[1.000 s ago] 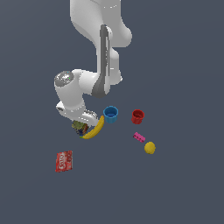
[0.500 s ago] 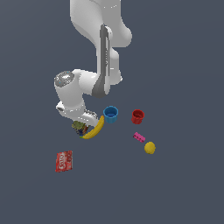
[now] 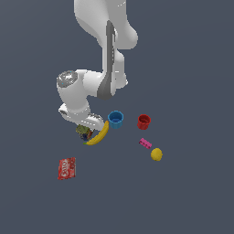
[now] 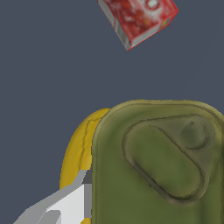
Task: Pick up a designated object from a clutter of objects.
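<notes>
The designated object, a squat can [image 3: 83, 132] with an olive-green top, sits directly under my gripper [image 3: 85, 129] in the exterior view, beside the yellow banana [image 3: 99, 134]. In the wrist view the can's top [image 4: 157, 166] fills the lower right of the picture. One grey finger [image 4: 65, 205] presses against the can's side, with the banana [image 4: 76, 148] just behind it. The other finger is hidden by the can. The gripper looks shut on the can.
The rest of the clutter lies nearby: a blue cup [image 3: 115, 119], a red cup [image 3: 144, 121], a pink brick [image 3: 145, 143] and a yellow ball [image 3: 156, 154] toward the exterior view's right. A flat red packet [image 3: 67, 168] [image 4: 138, 19] lies apart, lower left.
The hand and the can appear to have shifted very slightly upward in the exterior view. The other objects have not moved.
</notes>
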Controlling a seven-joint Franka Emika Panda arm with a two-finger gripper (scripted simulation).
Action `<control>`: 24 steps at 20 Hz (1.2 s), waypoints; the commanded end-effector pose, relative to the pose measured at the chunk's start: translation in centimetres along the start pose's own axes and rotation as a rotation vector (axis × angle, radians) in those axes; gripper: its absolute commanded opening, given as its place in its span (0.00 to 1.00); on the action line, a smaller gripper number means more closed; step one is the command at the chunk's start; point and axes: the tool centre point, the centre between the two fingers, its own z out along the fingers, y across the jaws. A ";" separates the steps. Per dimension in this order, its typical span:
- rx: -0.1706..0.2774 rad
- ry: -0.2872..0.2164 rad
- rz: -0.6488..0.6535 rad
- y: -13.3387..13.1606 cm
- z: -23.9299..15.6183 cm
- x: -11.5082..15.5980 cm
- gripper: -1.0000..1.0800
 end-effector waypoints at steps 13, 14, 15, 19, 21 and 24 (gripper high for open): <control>-0.003 0.005 0.001 -5.1 -11.7 1.0 0.00; -0.003 0.005 0.001 -5.6 -12.7 1.1 0.00; -0.003 0.005 0.001 -6.0 -13.7 1.1 0.00; -0.003 0.005 0.001 -7.9 -17.8 1.5 0.00; -0.003 0.005 0.001 -8.8 -19.8 1.7 0.00; -0.003 0.005 0.001 -10.2 -22.8 2.0 0.00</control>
